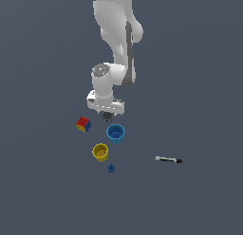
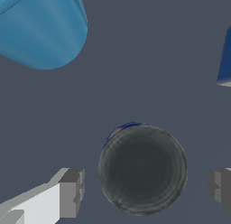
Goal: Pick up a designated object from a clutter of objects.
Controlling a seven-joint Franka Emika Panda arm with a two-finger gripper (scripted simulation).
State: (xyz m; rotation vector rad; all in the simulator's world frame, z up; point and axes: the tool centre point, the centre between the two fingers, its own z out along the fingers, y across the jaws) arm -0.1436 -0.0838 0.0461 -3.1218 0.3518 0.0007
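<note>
dark grey-black, round and squat, the small item (image 2: pixel 142 169) i must pick sits on the grey floor between my gripper (image 2: pixel 146 189)'s two spread fingers (image 2: pixel 72 191), untouched by either, near the blue cup (image 2: pixel 40 26) and the multicoloured cube (image 1: pixel 83 124).

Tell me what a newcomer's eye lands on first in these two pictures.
In the wrist view, the small dark grey round squat item dominates, sitting between the two grey fingers of the open gripper, with a gap on each side. In the exterior view, the white robot arm reaches down over bright clutter: a multicoloured cube, a blue cup and a yellow cup on the plain grey floor.
</note>
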